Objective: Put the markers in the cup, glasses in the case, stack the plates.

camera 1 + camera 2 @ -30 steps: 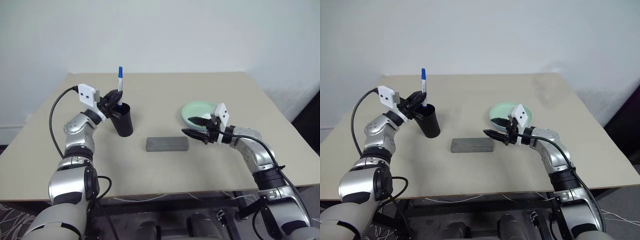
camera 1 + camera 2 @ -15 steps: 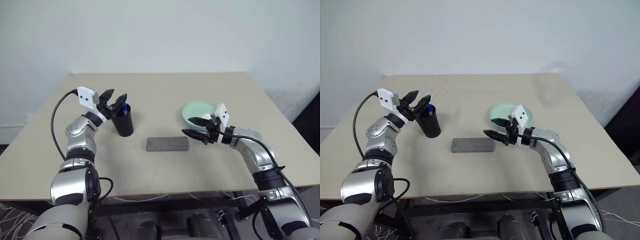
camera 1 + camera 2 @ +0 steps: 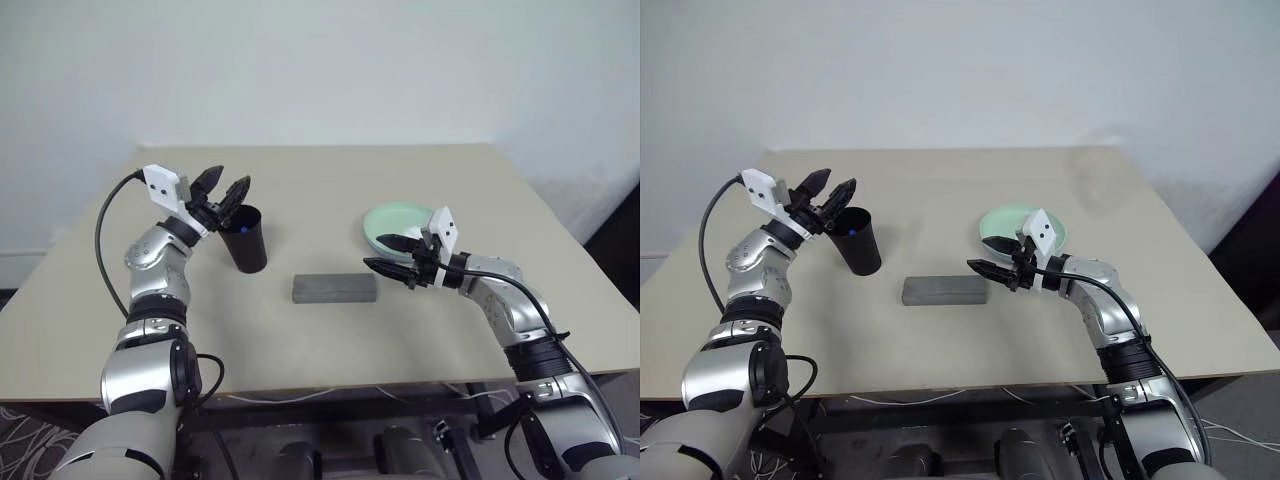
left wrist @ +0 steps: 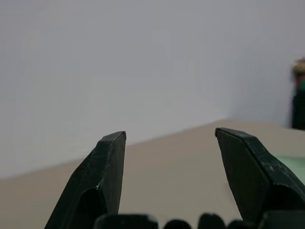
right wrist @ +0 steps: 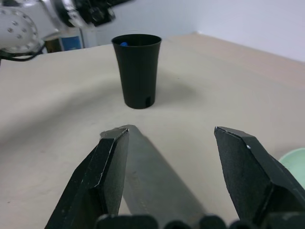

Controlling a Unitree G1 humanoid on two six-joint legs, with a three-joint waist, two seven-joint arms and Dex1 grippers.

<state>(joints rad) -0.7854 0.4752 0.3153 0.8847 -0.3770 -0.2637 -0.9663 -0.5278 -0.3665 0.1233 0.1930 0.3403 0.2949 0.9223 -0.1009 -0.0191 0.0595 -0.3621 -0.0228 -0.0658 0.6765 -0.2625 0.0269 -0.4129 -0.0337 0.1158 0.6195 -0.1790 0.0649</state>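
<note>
The black cup [image 3: 246, 240] stands upright at the table's left. A marker's blue cap [image 3: 243, 226] shows just inside its rim [image 5: 124, 44]. My left gripper [image 3: 228, 181] hangs open and empty just above and to the left of the cup's rim. The grey case [image 3: 334, 288] lies shut at the table's middle. My right gripper [image 3: 378, 251] is open and empty just right of the case, its fingers [image 5: 112, 162] pointing along the case [image 5: 157, 186] toward the cup [image 5: 137, 71]. A mint green plate [image 3: 385, 222] lies behind the right gripper. The glasses are out of view.
The beige table [image 3: 320, 340] ends at a front edge near me and at a white wall [image 3: 320, 70] behind. My left arm's black cable [image 3: 103, 250] loops out over the table's left side.
My left gripper has opened, and the blue-capped marker it held upright has dropped into the cup. That gripper then rose slightly and drew back from the rim. The right arm kept still.
</note>
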